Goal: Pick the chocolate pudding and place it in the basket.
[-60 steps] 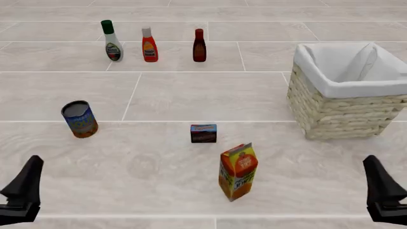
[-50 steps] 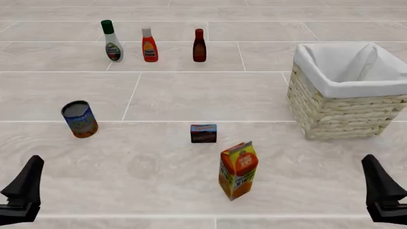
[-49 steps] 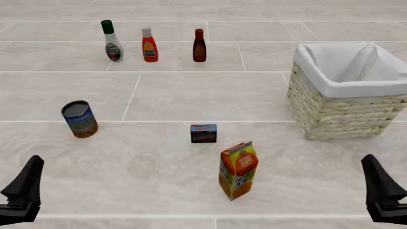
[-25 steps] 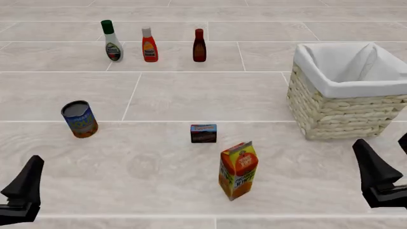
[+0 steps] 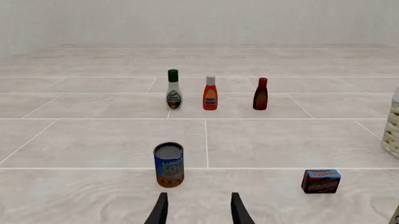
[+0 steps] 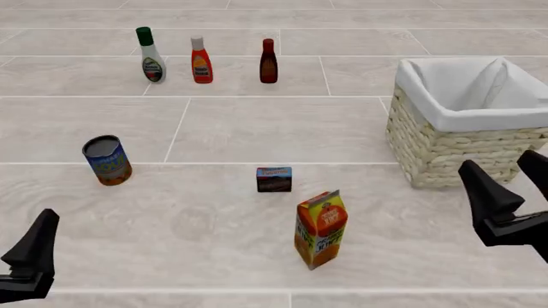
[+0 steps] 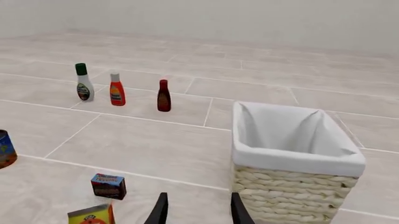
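Note:
The chocolate pudding [image 6: 274,179], a small dark brown box with a blue and red top band, stands upright at the table's middle, and also shows in both wrist views [image 5: 322,181] [image 7: 108,185]. The basket [image 6: 453,157], pale wicker with a white liner, stands at the right [image 7: 293,156]. My right gripper [image 6: 498,162] is open and empty in front of the basket, well to the right of the pudding; its fingers [image 7: 160,209] are spread. My left gripper [image 5: 198,207] is open and empty at the near left, where one finger [image 6: 38,244] shows.
An orange juice carton [image 6: 320,229] stands just in front of the pudding, slightly right. A blue-and-orange tin can [image 6: 107,160] is at the left. Three bottles [image 6: 201,59] line the far side.
My right gripper has risen and moved forward and a little left, now in front of the basket. The left gripper and all objects stayed still.

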Available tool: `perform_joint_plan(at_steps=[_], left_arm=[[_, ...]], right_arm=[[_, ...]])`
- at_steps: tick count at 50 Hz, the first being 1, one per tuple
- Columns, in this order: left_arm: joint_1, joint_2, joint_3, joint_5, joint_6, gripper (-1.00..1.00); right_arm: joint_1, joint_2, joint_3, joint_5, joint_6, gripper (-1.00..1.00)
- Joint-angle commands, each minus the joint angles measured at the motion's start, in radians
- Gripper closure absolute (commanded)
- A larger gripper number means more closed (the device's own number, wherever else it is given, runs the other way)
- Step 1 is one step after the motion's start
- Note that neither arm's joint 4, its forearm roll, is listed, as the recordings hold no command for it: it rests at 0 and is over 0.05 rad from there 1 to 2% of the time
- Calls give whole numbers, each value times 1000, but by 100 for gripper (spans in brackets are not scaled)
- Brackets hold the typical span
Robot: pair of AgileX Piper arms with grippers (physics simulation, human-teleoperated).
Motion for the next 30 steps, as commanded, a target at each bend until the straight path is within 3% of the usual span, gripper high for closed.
perform_joint_plan(at_steps=[1,6,30], left_arm=[[0,0,0,0,0,-100],[0,0,0,0,0,-100],[0,0,0,0,0,-100]], right_arm=[[28,93,-37,-35,6,-100],[47,195,-68,-66,19,-100],[119,372,-178,-90,12,-100]])
